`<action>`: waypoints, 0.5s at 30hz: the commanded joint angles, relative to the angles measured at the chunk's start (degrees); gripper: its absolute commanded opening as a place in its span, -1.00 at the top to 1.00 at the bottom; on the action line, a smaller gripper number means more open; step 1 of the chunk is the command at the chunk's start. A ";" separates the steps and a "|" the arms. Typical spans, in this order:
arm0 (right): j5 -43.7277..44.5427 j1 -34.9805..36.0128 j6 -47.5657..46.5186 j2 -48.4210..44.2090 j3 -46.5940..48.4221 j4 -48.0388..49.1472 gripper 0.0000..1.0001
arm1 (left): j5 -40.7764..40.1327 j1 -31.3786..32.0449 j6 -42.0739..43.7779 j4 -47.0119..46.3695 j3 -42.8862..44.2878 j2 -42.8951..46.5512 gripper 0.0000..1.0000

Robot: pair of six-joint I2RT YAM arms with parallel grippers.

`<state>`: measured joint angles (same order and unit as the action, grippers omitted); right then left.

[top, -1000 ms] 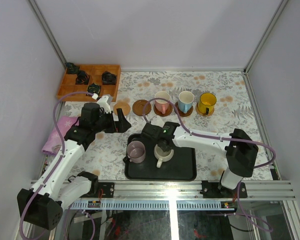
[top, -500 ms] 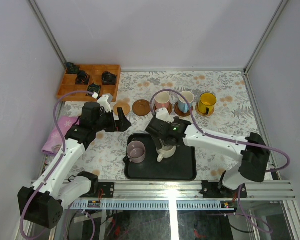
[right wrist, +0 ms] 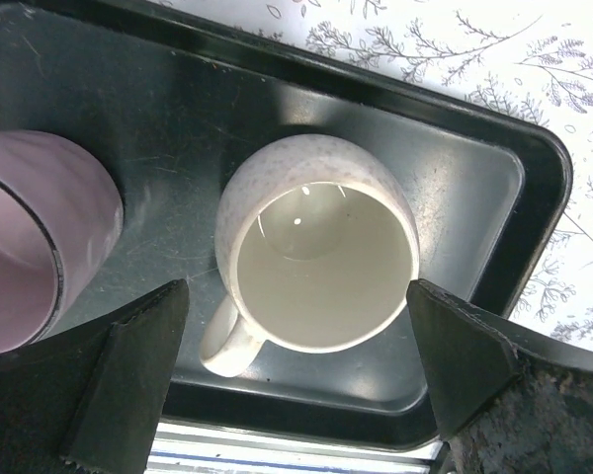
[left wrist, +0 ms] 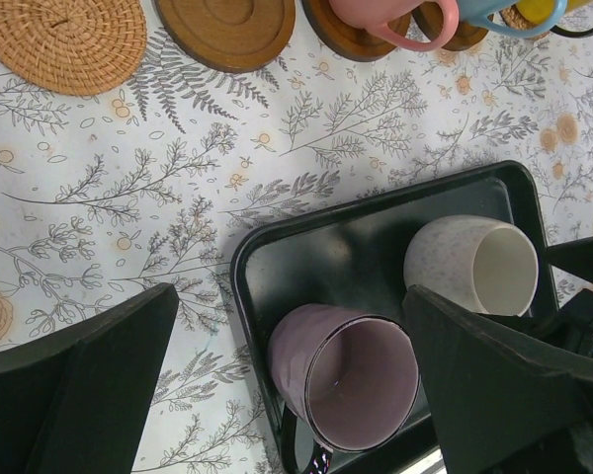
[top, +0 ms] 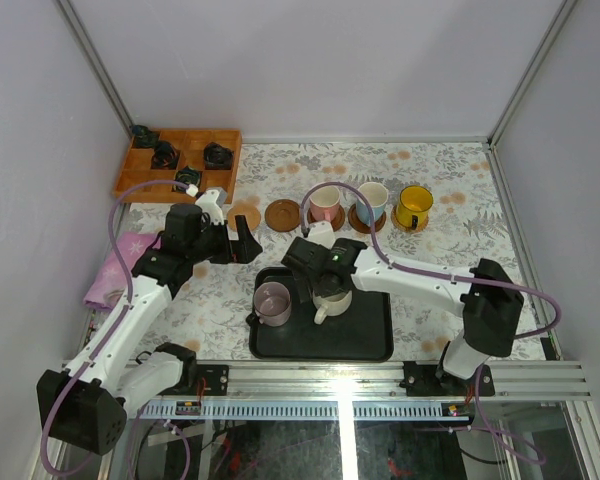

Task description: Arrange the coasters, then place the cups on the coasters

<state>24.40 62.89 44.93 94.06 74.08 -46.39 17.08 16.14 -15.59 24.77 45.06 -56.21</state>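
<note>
Black tray (top: 368, 338) front-ctr, orange box (top: 193, 135) w/ black objects (top: 217, 155) — far-left corner, pink cloth (top: 108, 275) left edge

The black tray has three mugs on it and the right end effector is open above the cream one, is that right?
Not quite. The tray holds two mugs, not three: the mauve mug and the cream mug, as the top view shows. The right end effector is open above the cream one.

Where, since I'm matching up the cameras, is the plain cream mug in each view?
Top external: cream mug on the black tray, lower centre.
Left wrist: right of centre, on the tray.
Right wrist: centre of frame.
Shared landmark: the mauve mug beside it on the tray.
</note>
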 commanded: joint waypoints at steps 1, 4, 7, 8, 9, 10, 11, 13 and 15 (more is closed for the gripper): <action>0.79 0.56 2.37 0.77 3.95 -4.52 -0.98 | -1.29 0.32 1.96 -2.97 1.81 -0.09 -0.96; 0.58 0.71 3.52 2.70 3.97 -7.36 -0.98 | -1.32 0.29 1.82 -3.14 1.80 -0.31 -0.96; -0.08 1.34 4.74 2.69 2.41 -8.72 -0.98 | -1.40 0.32 1.66 -3.32 2.02 -0.47 -0.96; -0.24 1.56 5.09 2.48 1.77 -9.06 -0.98 | -1.40 0.30 1.70 -3.33 2.04 -0.55 -0.96; -0.53 1.72 5.33 2.06 0.89 -9.29 -0.98 | -1.38 0.34 1.71 -3.33 2.25 -0.66 -0.97; -0.95 1.71 5.60 1.64 -0.05 -9.40 -0.98 | -1.40 0.30 1.79 -3.33 2.35 -0.74 -0.97; -1.36 1.86 5.82 1.50 -1.02 -9.42 -0.98 | -1.38 0.25 1.84 -3.33 2.40 -0.77 -0.97; -2.16 1.80 6.32 -0.03 -2.96 -9.40 -0.98 | -1.42 0.30 1.88 -3.33 2.56 -1.00 -0.97; -2.41 1.94 7.10 -0.96 -4.53 -9.82 -0.98 | -1.40 0.26 1.74 -3.48 2.51 -1.10 -0.97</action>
<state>22.92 64.25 49.23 96.55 72.36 -52.90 16.45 16.14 -15.09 24.36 45.32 -57.04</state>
